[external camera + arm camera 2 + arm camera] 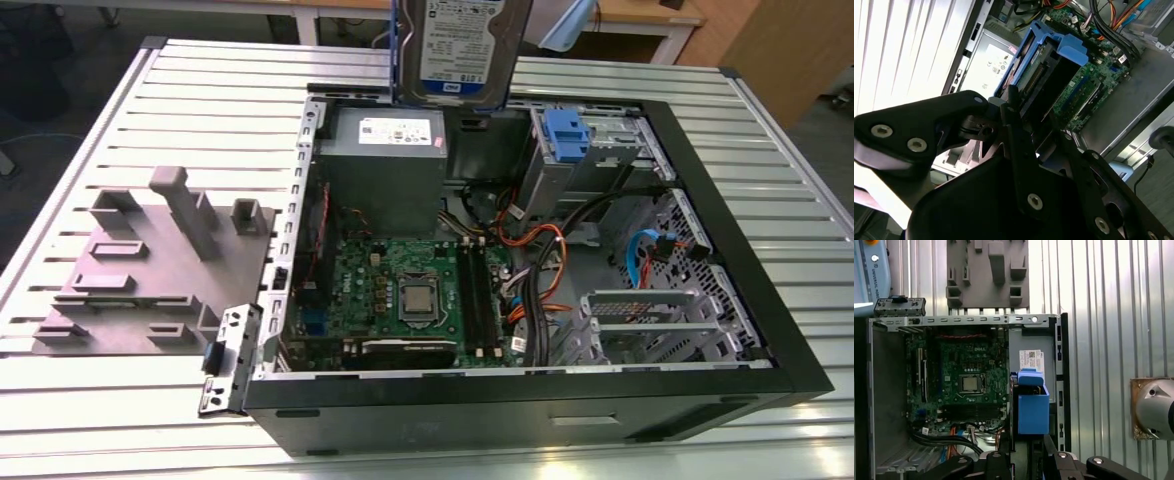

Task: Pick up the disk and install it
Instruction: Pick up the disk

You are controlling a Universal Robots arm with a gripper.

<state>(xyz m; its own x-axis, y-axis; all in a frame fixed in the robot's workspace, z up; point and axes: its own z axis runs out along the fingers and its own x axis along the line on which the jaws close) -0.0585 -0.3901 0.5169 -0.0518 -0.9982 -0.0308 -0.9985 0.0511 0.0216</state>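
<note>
1 gripper [1026, 461] grips 1 disk [461, 50]

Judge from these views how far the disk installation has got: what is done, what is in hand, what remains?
Done: the disk is picked up and hangs upright above the open computer case. In hand: the gripper is shut on it, with the blue-railed drive between its fingers in both wrist views. Left: the disk is not yet seated inside the case.

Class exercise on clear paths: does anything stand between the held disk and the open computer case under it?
Nothing visible does. The disk hangs above the case, whose side is open; the grey power supply and cables lie lower inside.
</note>
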